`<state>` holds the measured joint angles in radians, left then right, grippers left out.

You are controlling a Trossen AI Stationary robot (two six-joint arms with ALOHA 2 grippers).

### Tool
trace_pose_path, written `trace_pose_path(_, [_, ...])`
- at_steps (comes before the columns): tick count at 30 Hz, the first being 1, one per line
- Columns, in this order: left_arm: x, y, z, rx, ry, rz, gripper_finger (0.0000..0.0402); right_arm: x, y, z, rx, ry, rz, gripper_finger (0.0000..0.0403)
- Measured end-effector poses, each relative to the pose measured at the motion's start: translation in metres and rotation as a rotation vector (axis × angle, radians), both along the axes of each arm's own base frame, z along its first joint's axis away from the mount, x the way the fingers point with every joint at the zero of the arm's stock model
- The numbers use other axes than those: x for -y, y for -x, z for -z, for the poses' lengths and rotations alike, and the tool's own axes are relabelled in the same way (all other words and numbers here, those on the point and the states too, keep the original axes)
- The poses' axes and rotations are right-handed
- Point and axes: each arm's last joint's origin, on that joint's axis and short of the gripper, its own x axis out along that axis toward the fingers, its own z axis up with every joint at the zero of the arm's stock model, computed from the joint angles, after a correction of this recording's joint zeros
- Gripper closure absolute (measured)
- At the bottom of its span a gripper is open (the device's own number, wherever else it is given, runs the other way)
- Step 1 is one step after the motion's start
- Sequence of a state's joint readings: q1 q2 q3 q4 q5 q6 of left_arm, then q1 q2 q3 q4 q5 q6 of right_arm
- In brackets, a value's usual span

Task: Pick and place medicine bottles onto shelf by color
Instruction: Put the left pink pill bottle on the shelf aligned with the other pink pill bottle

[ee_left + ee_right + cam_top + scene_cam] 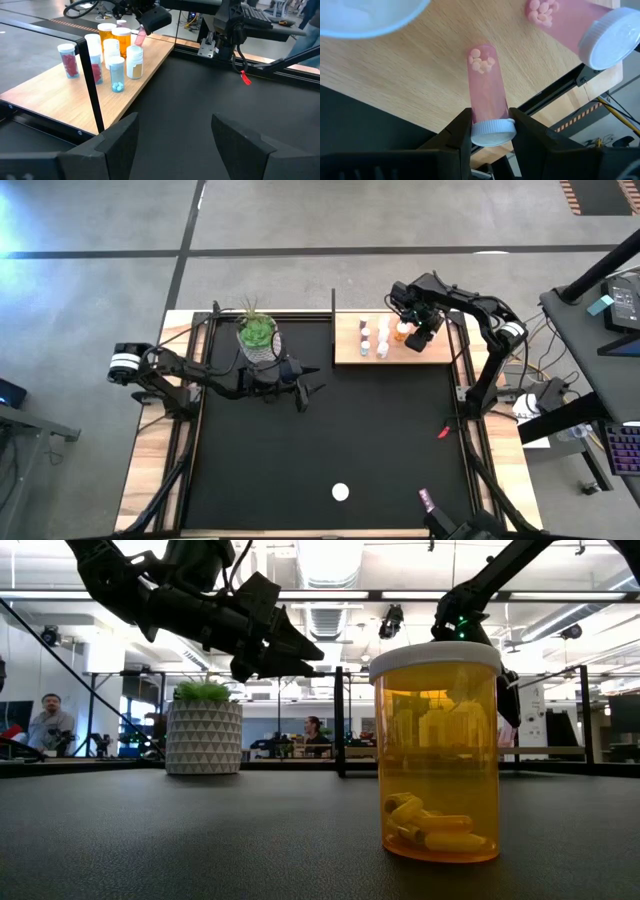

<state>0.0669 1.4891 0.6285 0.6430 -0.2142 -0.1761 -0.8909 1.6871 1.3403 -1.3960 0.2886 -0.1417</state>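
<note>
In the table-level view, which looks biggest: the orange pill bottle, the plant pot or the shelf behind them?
1. Orange pill bottle, but it stands nearest the camera, so its real size is unsure.
2. Plant pot.
3. Shelf: only a thin strip shows, so its rank is unsure.

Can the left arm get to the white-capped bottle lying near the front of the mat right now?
Probably yes: the left gripper is open and holds nothing, and bare mat lies between it and the bottle.
</note>
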Motion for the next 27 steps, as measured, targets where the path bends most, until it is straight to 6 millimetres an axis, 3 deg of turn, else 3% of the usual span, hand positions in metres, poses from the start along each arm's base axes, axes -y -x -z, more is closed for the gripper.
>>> trace_pose_path(17, [0.0,0.0,0.0,0.0,0.001,0.0,0.0168,-0.0025,0.002,-0.0019,-0.023,-0.03,-0.005,0.0291])
trace_pose_path(27, [0.0,0.0,0.0,0.001,0.002,-0.001,0.0168,-0.0025,0.002,-0.0018,-0.022,-0.026,0.002,0.0266])
